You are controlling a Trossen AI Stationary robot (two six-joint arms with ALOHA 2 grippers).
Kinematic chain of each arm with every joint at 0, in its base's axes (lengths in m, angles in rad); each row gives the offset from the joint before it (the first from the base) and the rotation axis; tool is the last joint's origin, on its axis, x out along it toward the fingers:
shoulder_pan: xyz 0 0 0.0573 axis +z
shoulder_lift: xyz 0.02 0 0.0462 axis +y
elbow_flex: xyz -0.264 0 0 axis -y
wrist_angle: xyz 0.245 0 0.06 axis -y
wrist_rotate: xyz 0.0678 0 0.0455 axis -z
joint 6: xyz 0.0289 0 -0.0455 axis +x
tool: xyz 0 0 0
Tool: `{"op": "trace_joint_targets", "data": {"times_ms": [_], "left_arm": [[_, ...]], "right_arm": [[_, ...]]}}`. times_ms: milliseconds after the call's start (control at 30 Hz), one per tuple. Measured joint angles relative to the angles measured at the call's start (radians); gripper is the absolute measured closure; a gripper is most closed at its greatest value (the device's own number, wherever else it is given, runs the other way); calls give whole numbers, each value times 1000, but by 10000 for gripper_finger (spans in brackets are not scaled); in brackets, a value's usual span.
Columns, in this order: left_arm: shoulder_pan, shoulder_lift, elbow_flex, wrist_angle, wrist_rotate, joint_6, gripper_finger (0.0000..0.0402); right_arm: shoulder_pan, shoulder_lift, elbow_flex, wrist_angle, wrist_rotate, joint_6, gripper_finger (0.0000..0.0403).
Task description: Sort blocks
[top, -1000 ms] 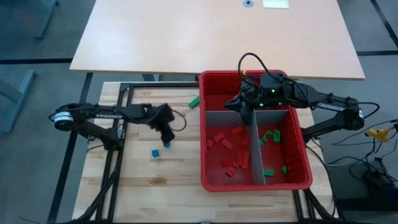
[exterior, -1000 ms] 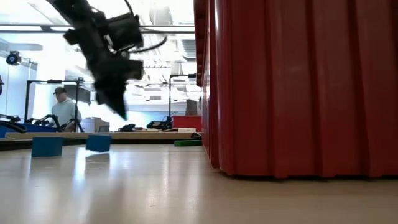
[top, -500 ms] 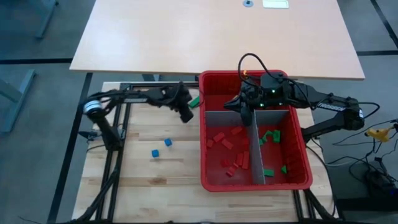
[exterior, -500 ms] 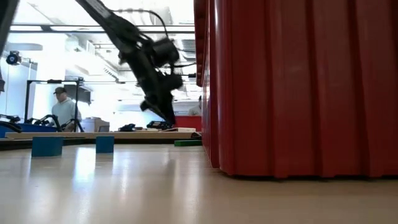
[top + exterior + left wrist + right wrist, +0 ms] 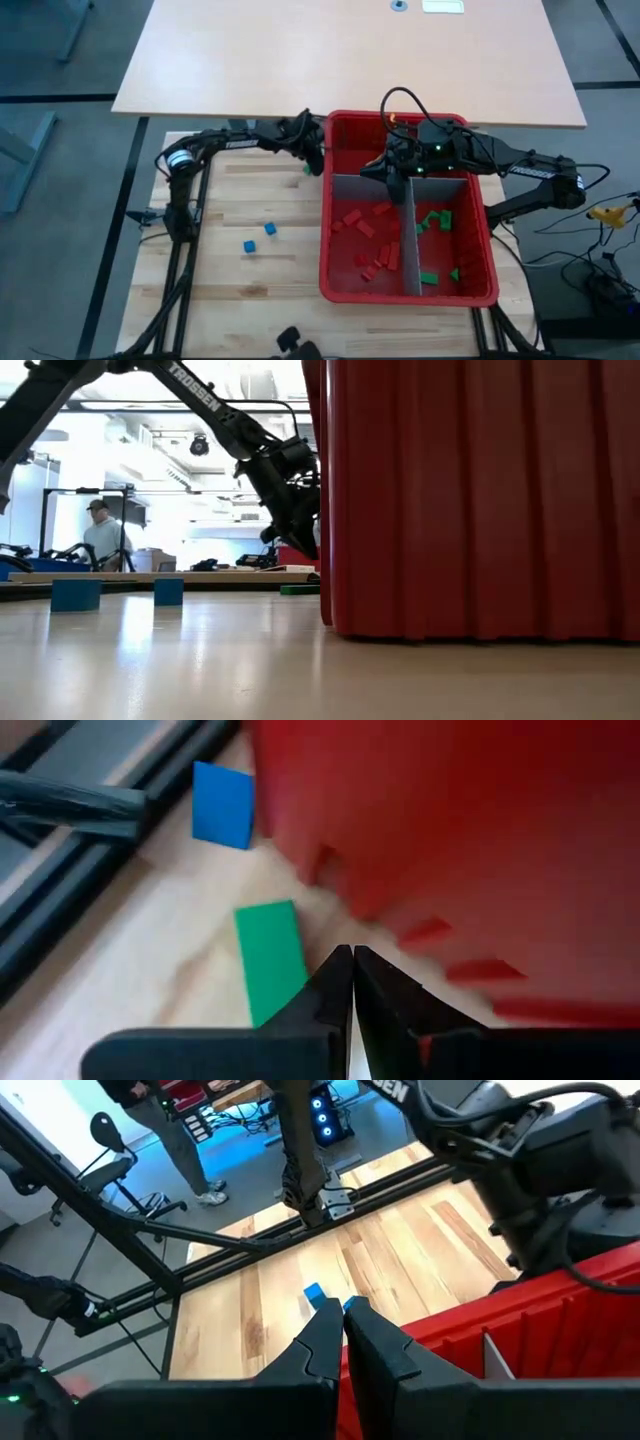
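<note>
ribbed red plastic bin (image 5: 490, 240) beside flat green block (image 5: 270, 958); left pincer (image 5: 352, 982) closed empty, right pincer (image 5: 343, 1323) too.

Two black jointed arms carry white "TROSSEN" lettering, looping black cables and green indicator lights.

Low view is mostly bin (image 5: 480, 500) wall, so everything inside it is hidden there. Bin is a red blur in the left wrist view, and the green block (image 5: 268, 960) there goes under the fingers (image 5: 330, 990). From above, that block (image 5: 307, 169) is barely a speck beside the left gripper (image 5: 314, 160).
</note>
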Motion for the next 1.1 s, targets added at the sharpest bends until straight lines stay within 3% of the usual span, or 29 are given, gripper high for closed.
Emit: {"op": "trace_joint_targets", "data": {"times_ms": [233,533,767,1100], "left_arm": [[57,81,88,-113,46,-19,402],[64,128,89,-160,142,-18,402],[66,146,72,-219,140,-42,402],[55,91,96,-175,144,-7,402]], "right_arm": [[4,0,0,-4,0,6,403],[4,0,0,-19,0,3,403],[3,0,0,-20,0,2,403],[3,0,0,-21,1,1,403]]}}
